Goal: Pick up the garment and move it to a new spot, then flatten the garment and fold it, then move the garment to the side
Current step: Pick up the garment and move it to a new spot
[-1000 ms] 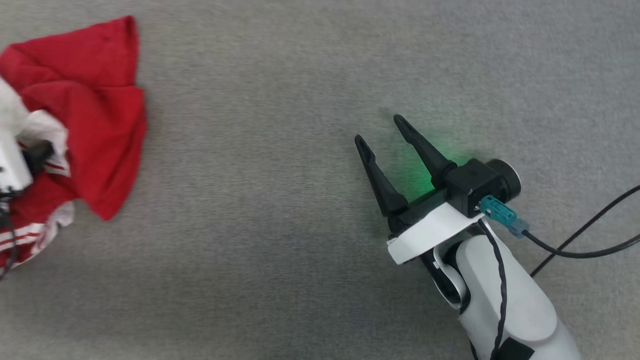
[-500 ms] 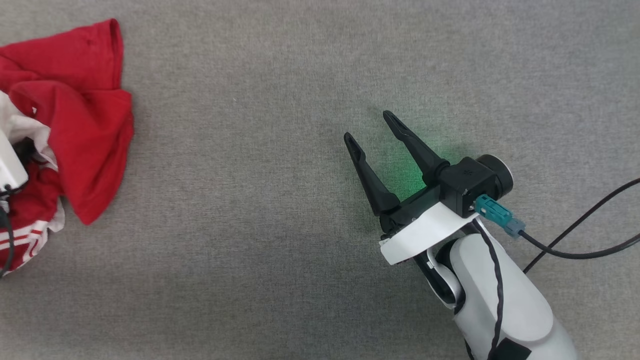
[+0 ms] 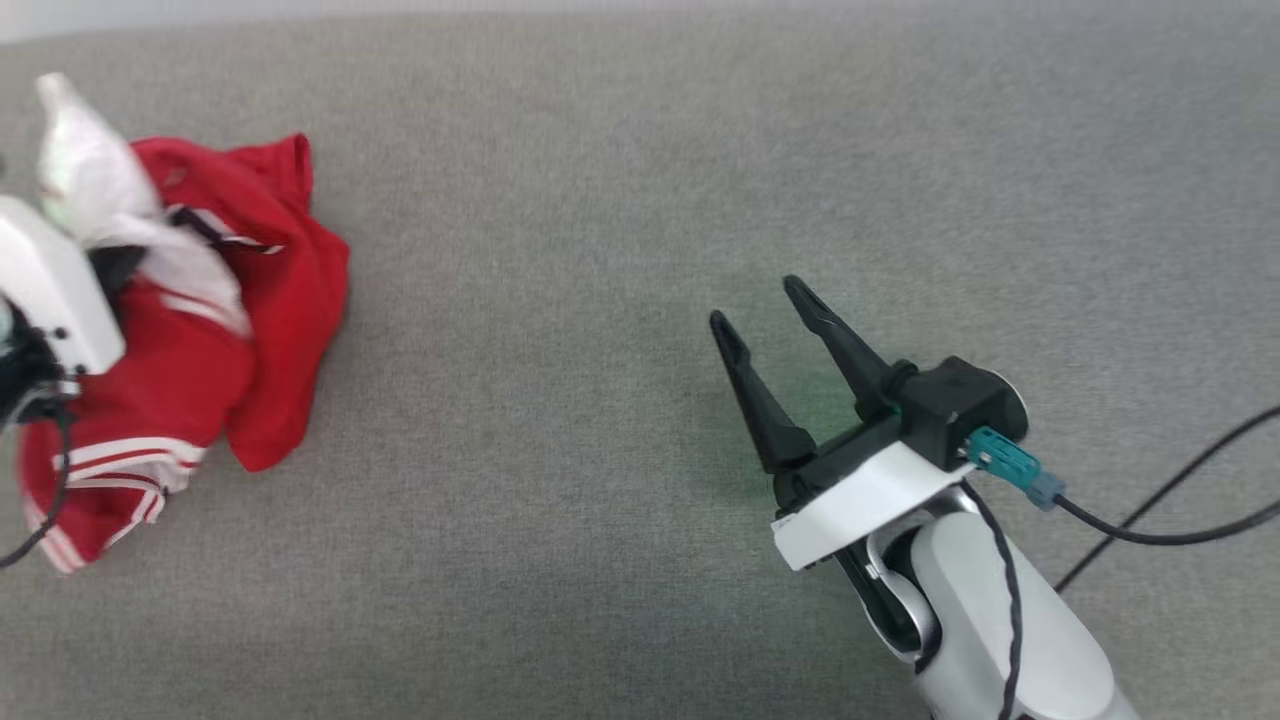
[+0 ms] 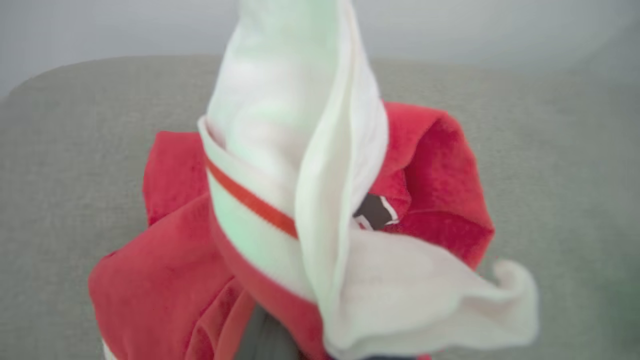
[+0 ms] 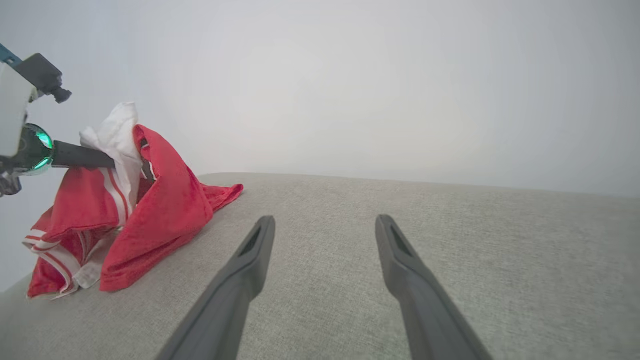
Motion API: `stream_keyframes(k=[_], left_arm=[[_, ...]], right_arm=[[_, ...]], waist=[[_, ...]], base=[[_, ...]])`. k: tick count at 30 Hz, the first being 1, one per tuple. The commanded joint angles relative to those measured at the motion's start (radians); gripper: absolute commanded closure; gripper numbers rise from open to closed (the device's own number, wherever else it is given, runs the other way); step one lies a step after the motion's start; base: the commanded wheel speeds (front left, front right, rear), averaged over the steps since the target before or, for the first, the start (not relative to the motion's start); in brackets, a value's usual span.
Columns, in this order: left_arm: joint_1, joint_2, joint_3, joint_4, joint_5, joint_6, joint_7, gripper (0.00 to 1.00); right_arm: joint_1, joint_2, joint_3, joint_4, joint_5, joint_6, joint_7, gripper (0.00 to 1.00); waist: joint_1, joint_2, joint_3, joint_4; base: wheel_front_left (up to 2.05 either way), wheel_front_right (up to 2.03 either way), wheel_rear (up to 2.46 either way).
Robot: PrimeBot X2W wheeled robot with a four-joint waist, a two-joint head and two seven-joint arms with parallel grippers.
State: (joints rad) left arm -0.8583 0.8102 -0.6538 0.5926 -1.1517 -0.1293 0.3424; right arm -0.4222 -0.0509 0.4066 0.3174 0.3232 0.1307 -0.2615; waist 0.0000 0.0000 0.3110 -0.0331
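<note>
Garment: bunched, at far left of grey cloth-covered desk in head view. Red body in loose folds, white sleeve pulled up into a peak, striped trim low at the near left. Partly lifted: upper cloth held off the desk, lower red folds and trim resting on it, as seen from right wrist view. Left jaws: closed on the white sleeve cloth, tips buried in it; one dark finger running level into the sleeve from the white wrist housing. Left wrist view: sleeve standing upright straight ahead, one red stripe across it, red cloth draped on both sides, small dark label tucked between folds; own fingers hidden under the cloth. Picture soft there, fine detail not readable. Right jaws: spread wide, nothing between them, well apart from the garment. Fingers pointing up and slightly left in head view, well above bare desk at centre right, not touching the desk. Faint green glow on the desk between them. Teal connector and black cable off the right wrist, cable trailing to the right edge. Right wrist view: both fingers over open desk, pale wall behind.
</note>
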Motion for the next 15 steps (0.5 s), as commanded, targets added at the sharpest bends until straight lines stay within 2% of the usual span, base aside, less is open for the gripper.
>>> stream_keyframes(k=[1, 4, 9, 15], left_arm=[[-0.009, 0.0, -0.006, -0.013, -0.013, -0.002, 0.001, 1.0], [-0.02, 0.021, -0.062, -0.13, -0.006, -0.002, 0.022, 1.0], [-0.068, 0.018, -0.151, -0.307, -0.004, -0.002, 0.068, 1.0], [-0.158, -0.05, -0.236, -0.405, 0.015, -0.002, 0.119, 1.0]], right_arm=[[0.009, -0.001, -0.006, -0.005, 0.005, 0.0, -0.005, 0.0], [0.027, -0.001, -0.02, -0.014, 0.017, 0.0, -0.005, 0.0], [0.045, -0.001, -0.044, -0.043, 0.042, 0.0, -0.005, 0.0], [0.053, 0.0, -0.063, -0.088, 0.094, 0.0, -0.005, 0.0]], waist=[[0.0, 0.0, -0.016, -0.008], [0.0, 0.0, -0.025, -0.028], [0.0, 0.0, -0.015, -0.091], [0.0, 0.0, 0.024, -0.211]], base=[[0.0, 0.0, 0.0], [0.0, 0.0, 0.0], [0.0, 0.0, 0.0], [0.0, 0.0, 0.0]])
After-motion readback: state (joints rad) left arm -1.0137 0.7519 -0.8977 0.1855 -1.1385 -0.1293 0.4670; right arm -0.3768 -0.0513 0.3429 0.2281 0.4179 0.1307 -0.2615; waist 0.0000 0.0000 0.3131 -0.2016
